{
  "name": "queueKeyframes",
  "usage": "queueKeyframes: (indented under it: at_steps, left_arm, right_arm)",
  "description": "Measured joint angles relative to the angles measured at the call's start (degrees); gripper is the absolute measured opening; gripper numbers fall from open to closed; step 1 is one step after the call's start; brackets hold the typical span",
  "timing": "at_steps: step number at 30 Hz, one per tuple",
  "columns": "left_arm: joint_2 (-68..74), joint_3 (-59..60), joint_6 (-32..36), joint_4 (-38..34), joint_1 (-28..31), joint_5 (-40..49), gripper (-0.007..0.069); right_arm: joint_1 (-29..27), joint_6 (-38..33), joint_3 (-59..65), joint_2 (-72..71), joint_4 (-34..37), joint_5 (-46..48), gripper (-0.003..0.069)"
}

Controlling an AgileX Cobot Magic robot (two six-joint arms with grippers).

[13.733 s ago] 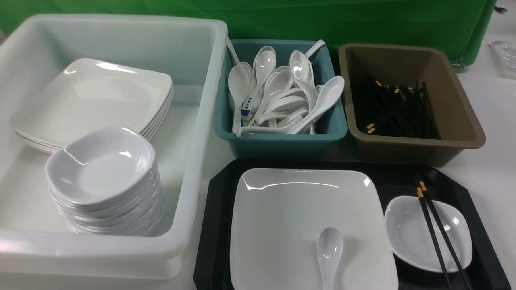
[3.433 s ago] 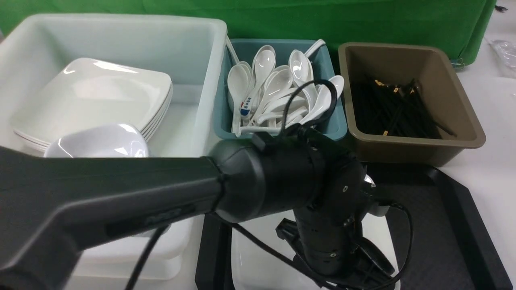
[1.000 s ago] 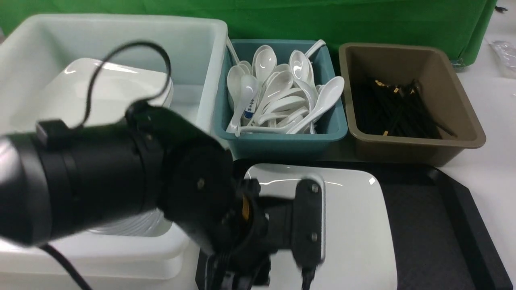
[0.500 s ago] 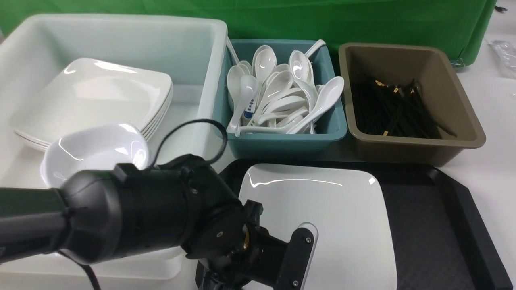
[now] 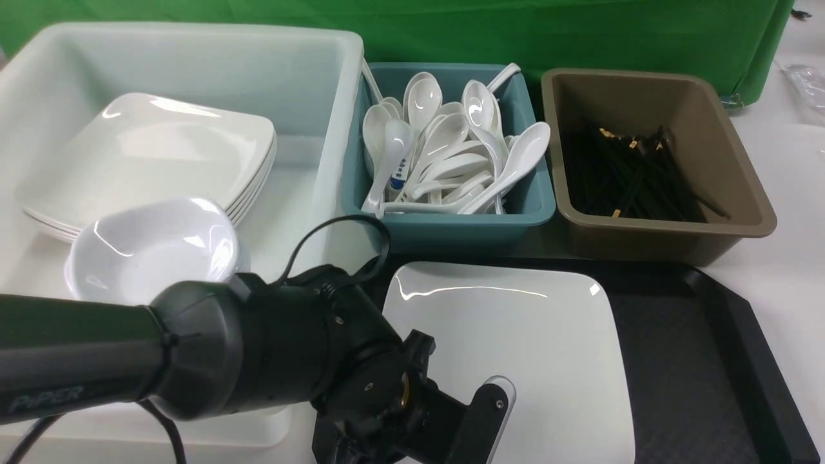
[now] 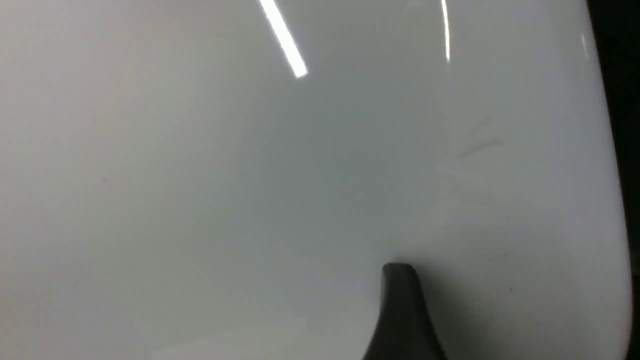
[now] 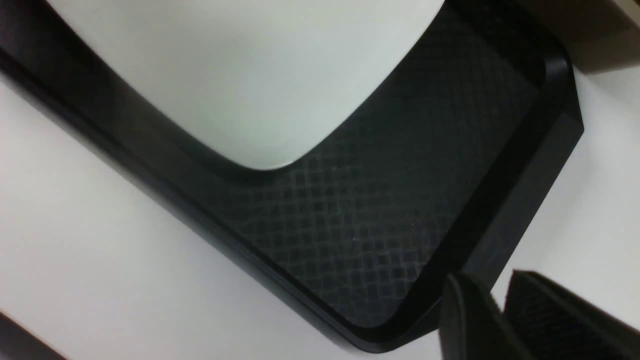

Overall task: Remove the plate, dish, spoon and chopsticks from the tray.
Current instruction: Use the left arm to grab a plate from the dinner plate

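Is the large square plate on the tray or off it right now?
On the tray. The plate lies flat on the tray floor; the right wrist view shows its corner resting on the diamond texture.

Lower right of the front frame, bare tray (image 5: 677,361) floor leaves open passage right of the plate (image 5: 548,348), the left arm (image 5: 258,348) blocks lower left over the plate's near corner, and the teal tub (image 5: 451,233) and brown tub (image 5: 644,243) wall the tray's far edge.
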Motion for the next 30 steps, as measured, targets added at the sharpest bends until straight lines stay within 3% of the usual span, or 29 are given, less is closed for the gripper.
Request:
queueKeyframes:
  at_steps: [8, 12, 21, 30]
  left_arm:
    - [0.4, -0.1, -2.4, 2.3, 0.0, -0.1, 0.0440]
    - [0.4, 0.0, -3.2, 3.7, 0.0, -0.2, 0.0401]
    - [0.4, 0.5, -4.7, 7.4, -0.4, -2.6, 0.0234]
    - [-1.5, 0.6, -10.2, 8.1, -2.3, -0.1, 0.0218]
  right_arm:
    - [0.0, 0.0, 0.0, 0.0, 0.0, 0.4, 0.0160]
    - [0.0, 0.0, 0.0, 0.0, 0.0, 0.4, 0.0161]
    - [0.0, 0.0, 0.0, 0.0, 0.0, 0.4, 0.0162]
    - [0.0, 0.0, 0.0, 0.0, 0.1, 1.1, 0.0174]
